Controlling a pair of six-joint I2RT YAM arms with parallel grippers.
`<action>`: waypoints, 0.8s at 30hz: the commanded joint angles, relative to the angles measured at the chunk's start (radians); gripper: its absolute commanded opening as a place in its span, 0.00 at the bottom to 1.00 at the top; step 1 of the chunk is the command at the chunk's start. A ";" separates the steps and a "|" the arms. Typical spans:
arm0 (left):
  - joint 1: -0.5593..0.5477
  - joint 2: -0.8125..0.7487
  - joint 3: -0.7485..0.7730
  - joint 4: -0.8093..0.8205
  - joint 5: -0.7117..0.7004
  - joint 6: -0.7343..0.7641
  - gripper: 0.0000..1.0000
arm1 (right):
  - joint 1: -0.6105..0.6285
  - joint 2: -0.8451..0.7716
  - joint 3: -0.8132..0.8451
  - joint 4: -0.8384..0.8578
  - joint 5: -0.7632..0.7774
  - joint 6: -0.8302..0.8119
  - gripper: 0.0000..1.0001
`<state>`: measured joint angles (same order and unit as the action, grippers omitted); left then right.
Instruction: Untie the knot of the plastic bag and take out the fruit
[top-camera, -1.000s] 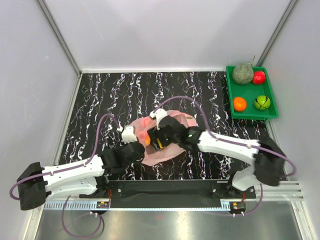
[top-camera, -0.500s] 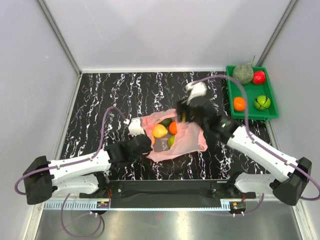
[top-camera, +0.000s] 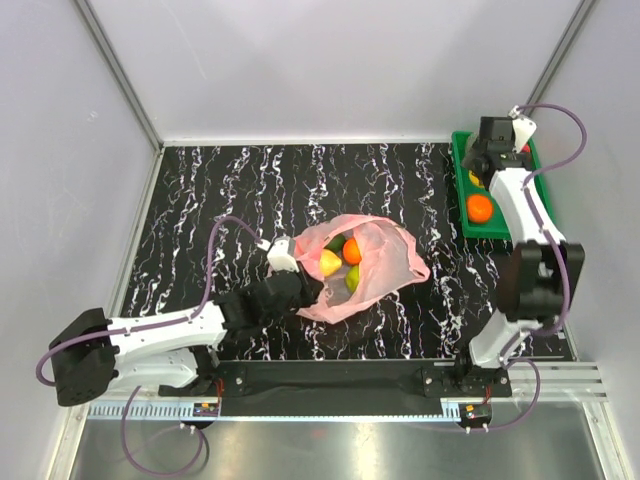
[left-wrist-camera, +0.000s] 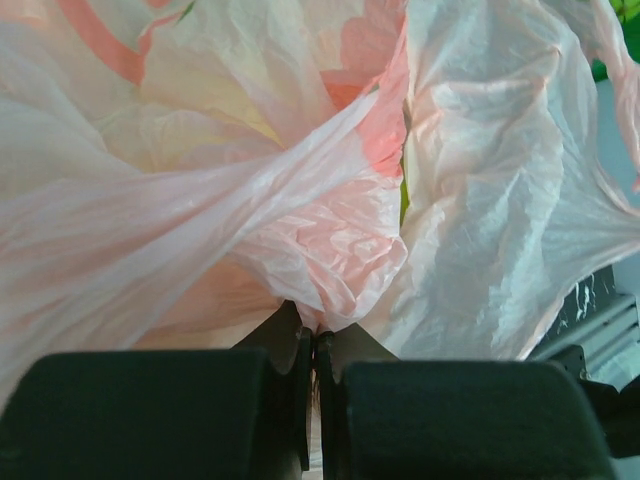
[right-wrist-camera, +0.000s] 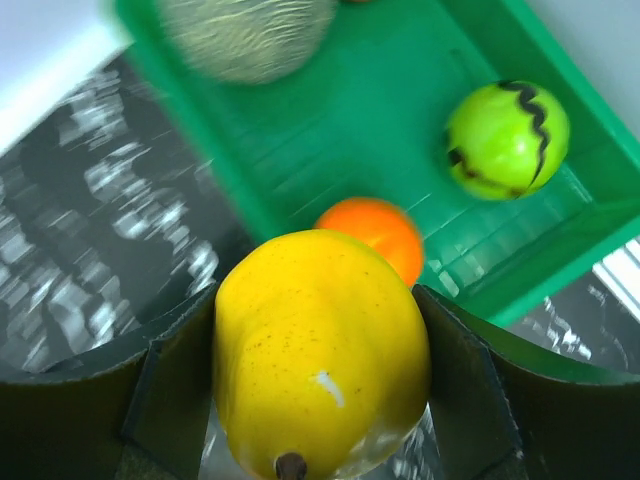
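Our right claw (right-wrist-camera: 318, 405) grips a yellow fruit (right-wrist-camera: 320, 320) between its fingers, poised above the green tray (right-wrist-camera: 400, 140). We judge the step in hand to be setting it down. We should lower it onto bare tray floor, apart from the orange (right-wrist-camera: 375, 228) and the green striped fruit (right-wrist-camera: 507, 138). The fingers should spread only once it rests, since a round fruit let go early will roll. Our left claw (left-wrist-camera: 316, 345) is closed on a fold of the pink bag (top-camera: 385, 262), which lies open mid-tabletop (top-camera: 220, 200) with more fruits (top-camera: 329, 263) showing inside. That pinch should hold the mouth open for the next reach.
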<state>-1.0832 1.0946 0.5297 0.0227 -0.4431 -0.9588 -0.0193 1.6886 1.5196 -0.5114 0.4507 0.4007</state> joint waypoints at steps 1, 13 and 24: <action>-0.007 0.008 -0.002 0.121 0.044 -0.001 0.00 | -0.048 0.103 0.138 -0.009 0.008 0.026 0.27; -0.009 -0.036 -0.030 0.088 0.043 0.038 0.00 | -0.054 0.108 0.292 -0.032 -0.042 -0.052 1.00; -0.018 -0.065 -0.088 0.088 0.014 0.037 0.00 | 0.279 -0.477 -0.236 0.004 -0.744 -0.175 1.00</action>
<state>-1.0950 1.0611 0.4416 0.0620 -0.3977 -0.9348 0.1059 1.2621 1.3445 -0.4847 -0.0700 0.3031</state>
